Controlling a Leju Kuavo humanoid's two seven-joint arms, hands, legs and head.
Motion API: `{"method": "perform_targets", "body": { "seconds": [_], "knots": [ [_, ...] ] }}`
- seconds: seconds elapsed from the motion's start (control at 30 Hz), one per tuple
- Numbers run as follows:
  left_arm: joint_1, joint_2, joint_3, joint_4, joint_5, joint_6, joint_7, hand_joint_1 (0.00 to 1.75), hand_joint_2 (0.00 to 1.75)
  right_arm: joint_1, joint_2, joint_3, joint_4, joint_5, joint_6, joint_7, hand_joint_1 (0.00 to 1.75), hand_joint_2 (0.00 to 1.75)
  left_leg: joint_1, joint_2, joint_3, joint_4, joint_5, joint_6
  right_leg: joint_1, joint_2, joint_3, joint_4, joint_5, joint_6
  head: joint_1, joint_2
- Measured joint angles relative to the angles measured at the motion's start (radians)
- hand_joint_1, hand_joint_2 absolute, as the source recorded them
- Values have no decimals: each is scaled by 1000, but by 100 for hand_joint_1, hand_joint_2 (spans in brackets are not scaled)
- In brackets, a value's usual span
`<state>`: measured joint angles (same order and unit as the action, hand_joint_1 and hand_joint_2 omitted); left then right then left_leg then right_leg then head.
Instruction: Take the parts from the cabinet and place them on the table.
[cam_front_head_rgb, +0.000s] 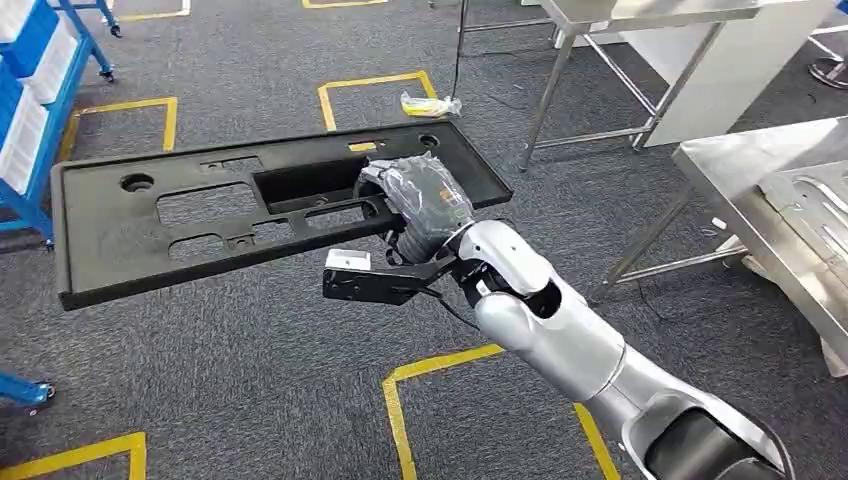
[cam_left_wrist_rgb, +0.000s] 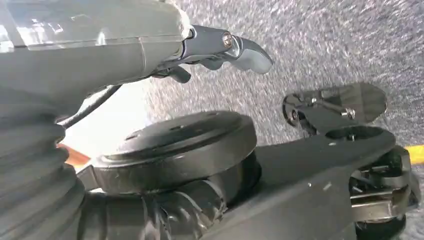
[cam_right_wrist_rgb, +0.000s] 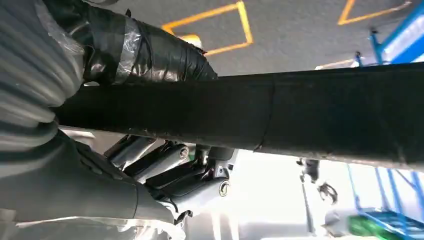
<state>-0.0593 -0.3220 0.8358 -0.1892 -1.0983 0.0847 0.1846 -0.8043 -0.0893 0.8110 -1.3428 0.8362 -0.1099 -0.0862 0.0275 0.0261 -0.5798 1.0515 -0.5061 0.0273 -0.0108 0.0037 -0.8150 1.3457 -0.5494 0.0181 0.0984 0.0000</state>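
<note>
panel (cam_front_head_rgb: 200, 215), long black plastic part with cutouts, held flat above carpet floor (cam_front_head_rgb: 250, 400), middle-left of scene. right robot hand (cam_front_head_rgb: 415, 195) wraps fingers over panel rim near its right end, closed on it. left robot hand (cam_left_wrist_rgb: 220, 47) hangs low over floor, fingers open, holds nothing. steel counter (cam_front_head_rgb: 770, 200) at right, well apart. risk: one-side grip, long free end can sag, twist, slip from fingers or hit counter leg on turn.

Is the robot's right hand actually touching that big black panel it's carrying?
Touching. In the head view the right hand wraps the edge of the black panel's central cutout; the right wrist view shows the taped thumb pressed on its underside.
</note>
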Motion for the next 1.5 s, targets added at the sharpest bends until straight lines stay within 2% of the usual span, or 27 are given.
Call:
{"method": "perform_targets", "body": {
  "seconds": [0.07,0.1,0.13,0.17,0.3,0.33,0.37,0.4,0.47,0.5,0.57,0.63,0.67,0.7,0.77,0.83,0.9,0.97,1.03,1.07,1.13,1.17,1.2,1.33,1.4,1.43,1.5],
  "knots": [
    [0,0,1,0,0,2,-1,0,175,3,1,0,0,4,0,4,175,175,-3,24,8,0,-8,-1,-1,-3,36,-80,66,-6,0,0],
    [0,1,2,0,0,2,-2,0,175,2,5,0,0,13,-1,8,175,175,-3,34,15,0,-12,-3,2,-12,84,-170,113,-12,0,0],
    [0,2,2,0,1,2,-2,0,175,1,14,0,3,28,-5,20,175,175,-3,44,23,-1,-18,-5,9,-40,131,-260,146,-20,0,0],
    [2,3,4,0,2,0,-2,0,175,-1,29,1,10,42,-13,28,175,175,-4,53,26,-8,-20,-8,24,-76,144,-271,123,-24,0,0],
    [-1,7,13,0,10,-16,3,0,175,-8,99,11,56,74,-47,45,175,175,-7,94,47,-24,-26,-30,40,-41,152,-299,122,-47,0,0],
    [-3,9,15,0,5,-37,0,0,175,-11,126,14,72,80,-51,46,175,175,-1,82,51,-20,-39,-35,22,-30,174,-321,127,-51,1,0],
    [-2,13,16,0,-3,-58,-3,0,175,-24,149,18,95,84,-61,45,175,175,-1,32,42,13,-56,-34,25,-19,181,-330,127,-60,1,0],
    [1,14,16,0,-9,-77,-8,0,175,-41,181,29,121,85,-68,45,175,175,-1,1,9,80,-87,-33,25,-9,182,-330,128,-70,-1,0],
    [-4,17,15,0,-13,-98,-8,0,175,-52,221,45,157,85,-71,44,175,175,-3,-20,-75,224,-140,-37,27,16,185,-327,124,-76,-1,0],
    [-9,19,15,0,-13,-105,-8,0,175,-52,235,51,171,85,-71,44,175,175,-4,-20,-107,269,-140,-39,28,29,187,-324,121,-76,-1,0],
    [-12,20,15,0,-14,-122,-8,0,175,-52,253,63,194,85,-72,42,175,175,-4,-22,-101,213,-69,-38,28,56,189,-313,113,-74,-1,0],
    [-9,22,16,0,-21,-127,-6,0,175,-54,264,66,205,86,-77,43,175,175,0,-47,-40,51,33,-37,26,84,188,-292,101,-67,-1,0],
    [-7,23,16,0,-22,-127,-6,0,175,-54,268,67,209,87,-83,44,175,175,4,-93,-29,38,10,-35,24,93,180,-286,95,-62,0,0],
    [-6,23,15,1,-24,-128,-8,0,175,-58,269,69,213,89,-89,46,175,175,6,-110,-21,8,7,-34,27,105,169,-269,93,-56,0,0],
    [-9,23,15,1,-26,-128,-8,0,175,-56,269,71,218,93,-90,50,175,175,-4,-93,-21,14,8,-22,18,124,165,-283,101,-41,-1,0],
    [-11,15,15,2,-28,-129,-9,0,175,-57,266,71,222,95,-90,52,175,175,11,-65,-11,-6,18,-9,24,139,162,-283,103,-34,-2,0],
    [-6,18,16,2,-30,-128,-9,0,175,-58,264,71,224,96,-90,53,175,175,7,-39,5,-22,20,3,22,39,129,-211,60,-18,11,0],
    [-1,18,16,2,-31,-127,-9,0,175,-58,264,72,226,97,-92,53,175,175,4,-12,9,-24,17,3,11,7,52,-70,4,-4,11,0],
    [0,20,16,2,-32,-126,-8,0,175,-52,260,73,230,105,-97,57,175,175,4,14,13,-24,10,2,2,0,11,-16,9,4,11,0],
    [0,20,16,2,-33,-126,-8,0,175,-48,257,73,230,110,-102,61,175,175,4,26,18,-24,5,0,-1,-3,26,-56,44,6,12,0],
    [0,20,16,2,-38,-126,-5,0,175,-44,253,74,230,119,-110,68,175,175,2,48,36,-25,-8,-5,1,-26,111,-229,142,-3,11,0],
    [2,18,16,2,-42,-125,-3,0,175,-44,251,73,230,120,-112,68,175,175,3,56,42,-26,-13,-8,10,-66,140,-293,149,-11,11,0],
    [3,16,16,2,-45,-122,-1,0,175,-43,249,73,229,121,-114,68,175,175,-5,65,44,-28,-16,-14,28,-86,148,-295,139,-19,11,0],
    [-4,15,12,2,-66,-119,8,0,175,-22,232,63,216,121,-119,74,175,175,-5,109,73,-44,-30,-37,34,-41,168,-322,130,-41,11,0],
    [0,16,7,2,-72,-118,13,0,175,-10,225,55,208,126,-133,76,175,175,3,22,51,22,-71,-35,18,-22,190,-343,134,-55,13,0],
    [-1,16,6,2,-74,-118,14,0,175,-7,224,55,206,131,-139,76,175,175,3,-2,14,95,-103,-35,17,-11,192,-343,132,-61,11,0],
    [-10,17,5,2,-78,-119,15,0,175,16,217,54,200,139,-142,75,175,175,1,-18,-70,242,-149,-39,18,17,197,-341,126,-65,11,0]
  ]
}}
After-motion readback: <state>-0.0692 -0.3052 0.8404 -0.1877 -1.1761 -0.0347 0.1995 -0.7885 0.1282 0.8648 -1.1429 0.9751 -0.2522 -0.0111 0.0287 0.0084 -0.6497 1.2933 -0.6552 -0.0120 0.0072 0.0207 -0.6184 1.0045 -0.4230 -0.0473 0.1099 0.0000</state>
